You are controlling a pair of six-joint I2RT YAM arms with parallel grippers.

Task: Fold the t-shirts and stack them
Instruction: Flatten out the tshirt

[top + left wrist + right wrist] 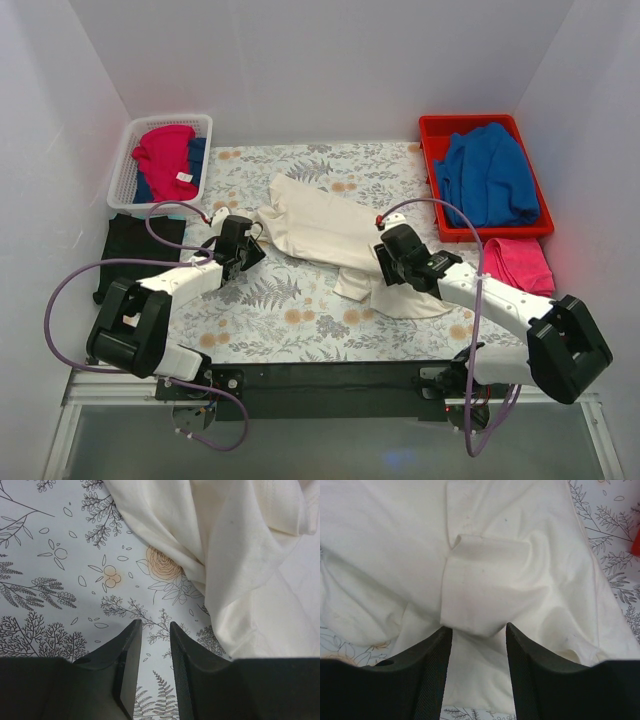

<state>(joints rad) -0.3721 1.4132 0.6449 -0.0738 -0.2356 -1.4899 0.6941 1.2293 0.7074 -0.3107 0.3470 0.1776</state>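
Observation:
The cream-white t-shirt lies crumpled across the middle of the floral tablecloth. The black t-shirt lies flat at the table's left edge. My left gripper sits low over bare tablecloth just left of the cream shirt's edge. In the left wrist view the gripper has its jaws a narrow gap apart with nothing between them. My right gripper hovers over the cream shirt's right part. It is open, with a folded cuff just ahead of the fingertips.
A white basket at the back left holds pink and blue cloth. A red tray at the back right holds a blue garment. A pink cloth lies in front of the tray. White walls close in both sides.

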